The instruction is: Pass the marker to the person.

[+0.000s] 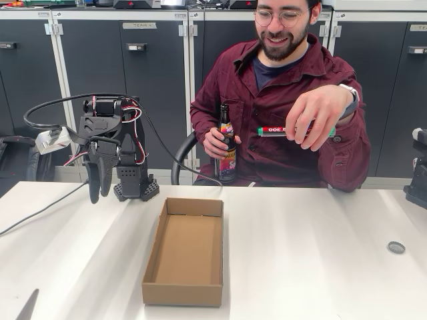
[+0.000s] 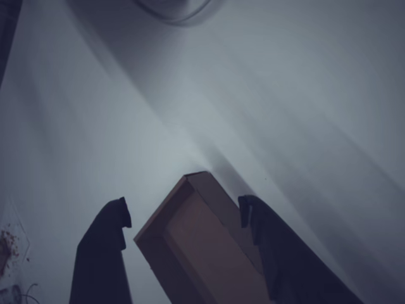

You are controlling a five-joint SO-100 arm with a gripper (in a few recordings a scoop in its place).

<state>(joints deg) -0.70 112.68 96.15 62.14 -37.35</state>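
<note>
Jaws apart and empty on the gripper (image 2: 183,218) at nine o'clock, while the marker (image 1: 293,131) sits in the person's hand (image 1: 325,113) at two o'clock — handover looks done.

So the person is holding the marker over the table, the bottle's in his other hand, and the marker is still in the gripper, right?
Not quite. In the fixed view the gripper is open and holds nothing, hanging over the table left of the cardboard box. The person's hand holds the marker, and his other hand holds the bottle.
</note>
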